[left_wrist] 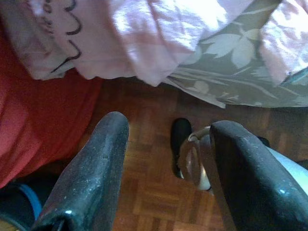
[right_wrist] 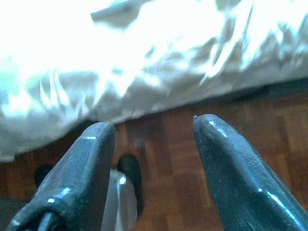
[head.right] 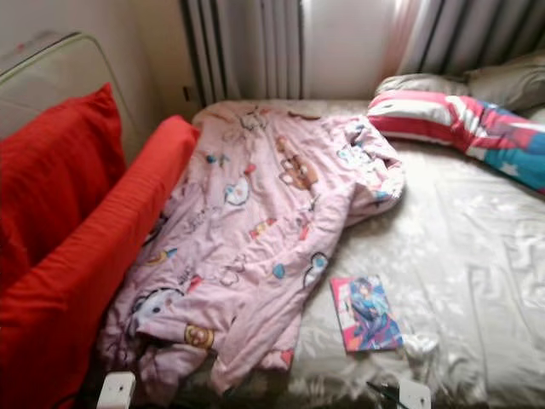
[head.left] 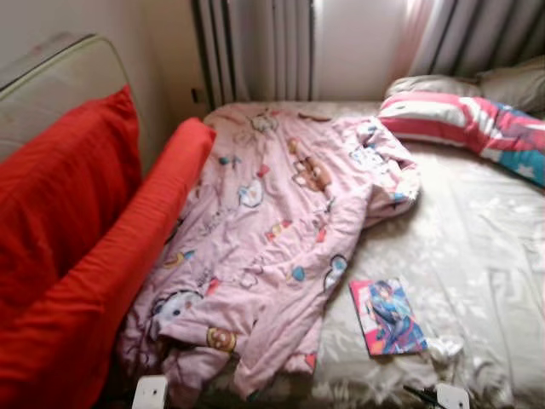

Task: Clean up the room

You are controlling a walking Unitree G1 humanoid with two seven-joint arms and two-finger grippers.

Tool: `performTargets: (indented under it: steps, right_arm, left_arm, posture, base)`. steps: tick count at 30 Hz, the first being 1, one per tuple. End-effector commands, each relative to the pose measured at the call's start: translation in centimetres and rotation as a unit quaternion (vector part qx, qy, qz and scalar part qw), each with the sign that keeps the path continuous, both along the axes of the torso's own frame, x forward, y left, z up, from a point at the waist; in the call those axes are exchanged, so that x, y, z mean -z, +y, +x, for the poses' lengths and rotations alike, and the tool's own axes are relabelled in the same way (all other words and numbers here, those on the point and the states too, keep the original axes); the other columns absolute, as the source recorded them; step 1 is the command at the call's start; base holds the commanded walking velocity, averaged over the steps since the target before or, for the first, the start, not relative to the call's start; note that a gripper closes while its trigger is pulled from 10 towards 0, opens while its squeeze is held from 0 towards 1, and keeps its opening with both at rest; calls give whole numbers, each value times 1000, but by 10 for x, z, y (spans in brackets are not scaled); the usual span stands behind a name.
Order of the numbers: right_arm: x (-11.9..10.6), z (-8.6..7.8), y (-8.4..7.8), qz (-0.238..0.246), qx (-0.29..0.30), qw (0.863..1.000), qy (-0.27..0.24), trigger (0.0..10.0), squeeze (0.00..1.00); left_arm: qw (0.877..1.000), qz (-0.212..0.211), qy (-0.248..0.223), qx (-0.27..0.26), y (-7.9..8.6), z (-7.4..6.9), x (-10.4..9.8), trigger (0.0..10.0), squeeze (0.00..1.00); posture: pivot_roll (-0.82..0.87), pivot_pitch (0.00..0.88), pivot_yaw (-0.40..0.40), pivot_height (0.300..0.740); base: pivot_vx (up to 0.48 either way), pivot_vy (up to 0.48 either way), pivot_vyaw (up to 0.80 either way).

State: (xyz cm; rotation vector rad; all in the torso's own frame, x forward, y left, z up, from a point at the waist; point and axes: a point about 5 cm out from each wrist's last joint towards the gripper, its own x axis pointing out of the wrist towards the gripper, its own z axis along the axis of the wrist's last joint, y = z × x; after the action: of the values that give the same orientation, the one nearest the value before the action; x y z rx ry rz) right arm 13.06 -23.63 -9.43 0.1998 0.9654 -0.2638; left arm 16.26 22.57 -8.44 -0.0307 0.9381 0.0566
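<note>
Nearest the robot, the left gripper (left_wrist: 163, 168) hangs high over the parquet floor (left_wrist: 144, 187), jaws spread apart and empty. Just beyond its fingers (left_wrist: 91, 173), the hem of the pink quilt (head.left: 272, 230) and the leaf-patterned bed sheet (left_wrist: 231, 67) overhang the bed edge, with red fabric (left_wrist: 33, 120) to one side. The right gripper (right_wrist: 154, 168) also hangs high over the floor, jaws spread and empty, with the pale sheet draped over the bed edge just ahead of it.

On the bed, the pink quilt lies crumpled in a long strip running from the near edge to the far end, occupying the left half of the mattress. A comic book (head.left: 387, 317) lies flat on the bare sheet (head.left: 477, 256), just right of the quilt's near portion. A small crumpled white item (head.left: 444, 348) rests beside the book's near right corner; its identity cannot be determined.

Left of the bed, a red sofa (head.left: 85, 281) runs alongside, touching the quilt, with a red cushion (head.left: 64, 192) against a pale backrest (head.left: 51, 81).

At the far right, a striped pillow (head.left: 464, 123) lies on the sheet, with grey pillows (head.left: 477, 85) behind it. Curtains (head.left: 255, 51) hang at the far wall.
</note>
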Motion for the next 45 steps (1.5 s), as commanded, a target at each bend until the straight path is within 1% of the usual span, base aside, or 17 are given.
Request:
performTargets:
  steps: [1,6,13,17,20,25,30,35,42,43,44,45]
  right_arm:
    - [2,-6,1,3,3,1000,11,10000,0]
    - [2,-6,0,2,3,1000,9,10000,0]
    - [2,-6,0,1,2,1000,8,10000,0]
    - [2,-6,0,1,-1,1000,7,10000,0]
    - [2,-5,0,0,-2,1000,5,10000,0]
    - [1,-5,-1,0,-5,1000,2,10000,0]
    - [1,-6,-2,-3,-10,1000,3,10000,0]
    - [1,-7,-5,-5,-11,1000,4,10000,0]
    - [1,-7,-5,-5,-8,1000,2,10000,0]
    - [-1,1,1,-3,-14,1000,-13,10000,0]
    - [-1,1,1,-3,-14,1000,-13,10000,0]
    - [-5,19,14,-1,-25,999,-44,10000,0]
  left_arm:
    - [1000,3,3,6,2,0,0,10000,0]
    - [1000,2,9,8,0,-10,4,10000,0]
    - [1000,1,10,11,-1,-14,5,10000,0]
    - [1000,1,14,14,-2,-19,7,10000,0]
    - [1000,1,14,16,-4,-19,7,10000,0]
    - [1000,-2,10,23,-8,-17,7,10000,0]
    - [1000,-3,3,28,-12,-12,6,10000,0]
    - [1000,-6,3,31,-15,-13,7,10000,0]
    - [999,-8,-4,35,-15,-13,6,10000,0]
    - [999,-8,-6,34,-14,-12,6,10000,0]
    - [999,-8,-6,34,-14,-12,6,10000,0]
    - [999,-6,-9,33,-14,-11,5,10000,0]
  posture:
    - [-55,0,37,740]
    - [-61,0,38,740]
    - [-66,0,38,740]
    - [-71,0,39,740]
    - [-74,0,39,740]
    - [-76,0,40,740]
    - [-72,0,30,740]
    - [-69,0,27,740]
    - [-65,0,27,740]
    - [-66,0,27,740]
    - [-66,0,27,740]
    - [-66,0,27,740]
  base:
    - [0,0,0]
    - [0,0,0]
    - [0,0,0]
    - [0,0,0]
    - [0,0,0]
    - [0,-253,0]
    - [242,-292,0]
    - [249,-369,0]
    - [251,-387,0]
    - [251,-345,0]
    - [251,-345,0]
    - [0,0,0]
